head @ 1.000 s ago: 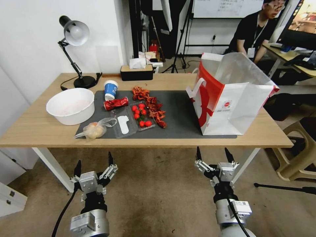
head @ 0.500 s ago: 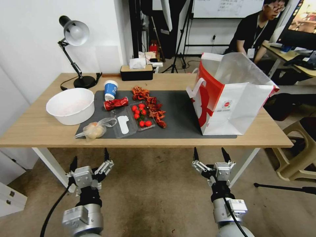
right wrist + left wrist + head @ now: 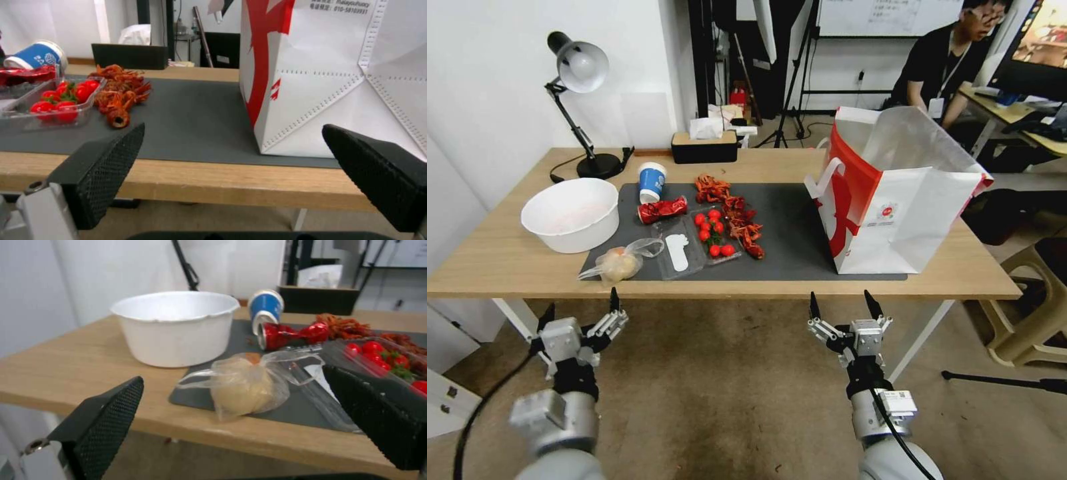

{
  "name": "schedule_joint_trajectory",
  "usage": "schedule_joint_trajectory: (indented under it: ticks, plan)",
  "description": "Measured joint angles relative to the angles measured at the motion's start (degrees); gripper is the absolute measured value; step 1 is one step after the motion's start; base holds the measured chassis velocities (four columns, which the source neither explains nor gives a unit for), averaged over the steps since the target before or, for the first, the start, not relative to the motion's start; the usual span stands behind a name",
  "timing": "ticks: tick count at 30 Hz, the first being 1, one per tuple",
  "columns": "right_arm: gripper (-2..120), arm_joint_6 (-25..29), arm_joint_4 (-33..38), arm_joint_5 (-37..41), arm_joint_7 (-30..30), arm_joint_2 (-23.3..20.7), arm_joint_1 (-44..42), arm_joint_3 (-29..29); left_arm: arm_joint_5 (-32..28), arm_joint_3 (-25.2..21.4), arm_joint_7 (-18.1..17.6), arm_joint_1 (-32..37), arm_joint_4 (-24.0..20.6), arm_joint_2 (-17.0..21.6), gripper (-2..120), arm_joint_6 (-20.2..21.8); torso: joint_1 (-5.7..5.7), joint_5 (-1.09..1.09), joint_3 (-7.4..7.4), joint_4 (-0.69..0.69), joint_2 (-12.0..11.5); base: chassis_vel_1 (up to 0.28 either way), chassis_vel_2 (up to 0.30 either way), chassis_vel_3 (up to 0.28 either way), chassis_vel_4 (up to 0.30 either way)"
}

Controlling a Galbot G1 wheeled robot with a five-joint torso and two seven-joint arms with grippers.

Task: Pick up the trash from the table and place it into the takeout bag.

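Trash lies on the table and its dark mat point(image 3: 794, 233): a white bowl point(image 3: 569, 213) at the left, a blue-and-white paper cup point(image 3: 651, 181), a crushed red can point(image 3: 662, 209), a knotted clear bag point(image 3: 617, 263) with yellowish contents, a clear plastic tray of tomatoes point(image 3: 714, 233) and red crayfish shells point(image 3: 737, 217). The takeout bag point(image 3: 894, 200) stands upright and open on the right. My left gripper point(image 3: 582, 303) hangs open short of the front edge, facing the knotted bag point(image 3: 242, 385). Also open, my right gripper point(image 3: 840, 299) faces the takeout bag's corner point(image 3: 333, 83).
A desk lamp point(image 3: 579, 70) and a black tissue box point(image 3: 704, 147) stand at the table's back. White table legs point(image 3: 527, 327) flank the arms below the front edge. A stool point(image 3: 1034, 313) stands to the right, with another desk behind it.
Both grippers have moved toward the table's front edge. The left one has also shifted left. Nothing on the table has moved.
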Motion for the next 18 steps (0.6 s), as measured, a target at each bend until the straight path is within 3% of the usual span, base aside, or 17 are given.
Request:
schedule_joint_trajectory:
  ticks: [1,4,6,9,15,18]
  plan:
    - [100,0.0,0.0,0.0,0.0,0.0,0.0,0.0,0.0,0.0,0.0,0.0,0.0,0.0,100,0.0,0.00,0.00,0.00,0.00,0.0,0.000,0.000,0.000,0.000]
    - [100,-0.1,0.3,0.0,0.1,-0.3,-0.2,0.1,-9.3,-3.3,2.1,-3.4,2.9,7.4,100,2.2,0.00,-0.02,0.00,0.00,0.0,0.000,0.000,0.000,0.000]
    - [100,-0.1,0.3,0.0,0.1,-0.4,-0.2,0.1,-10.1,-3.5,2.3,-3.8,3.2,8.2,100,2.5,0.00,-0.02,0.00,0.01,0.0,0.000,0.000,0.000,0.000]
    - [100,-0.2,0.3,-0.2,0.2,-0.5,-0.5,0.1,-15.0,-3.5,3.9,-8.6,7.2,14.6,100,4.1,0.00,-0.01,0.00,0.02,0.0,0.000,0.000,0.000,0.000]
    - [100,-0.4,0.3,-0.6,0.4,-0.1,-0.7,0.2,-17.8,0.1,5.3,-15.2,13.4,19.6,100,4.9,0.00,-0.02,0.00,0.00,0.0,0.000,0.000,0.000,0.000]
    - [100,-0.5,0.3,-0.7,0.4,0.1,-0.7,0.2,-18.2,1.0,5.9,-16.5,14.4,20.5,100,5.1,0.01,-0.02,0.01,0.00,0.0,0.000,0.000,0.000,0.000]
